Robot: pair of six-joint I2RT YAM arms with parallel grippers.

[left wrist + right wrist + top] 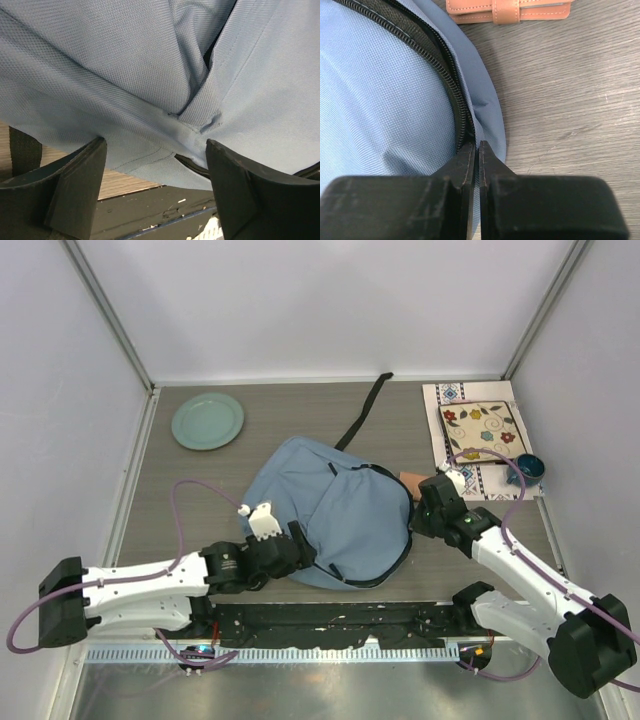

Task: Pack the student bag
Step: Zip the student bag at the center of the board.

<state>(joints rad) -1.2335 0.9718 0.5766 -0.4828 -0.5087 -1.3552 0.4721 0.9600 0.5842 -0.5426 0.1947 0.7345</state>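
Observation:
The student bag (330, 502), a light blue-grey backpack, lies flat in the middle of the table with its black strap (365, 410) trailing away from me. My left gripper (300, 545) is open at the bag's near left edge. In the left wrist view the bag's fabric (125, 75) hangs just beyond the tips of my left gripper (156, 150), with nothing between its fingers. My right gripper (415, 512) is at the bag's right edge. There my right gripper (476, 145) is shut, its tips pressed against the dark zipper (452, 85); I cannot tell whether they pinch anything.
A tan leather case (507, 9) lies on the table just past the bag's right edge. A pale green plate (207, 420) sits at the back left. At the back right a patterned mat (455, 400) carries a floral square (482, 430) and a dark blue cup (528, 470).

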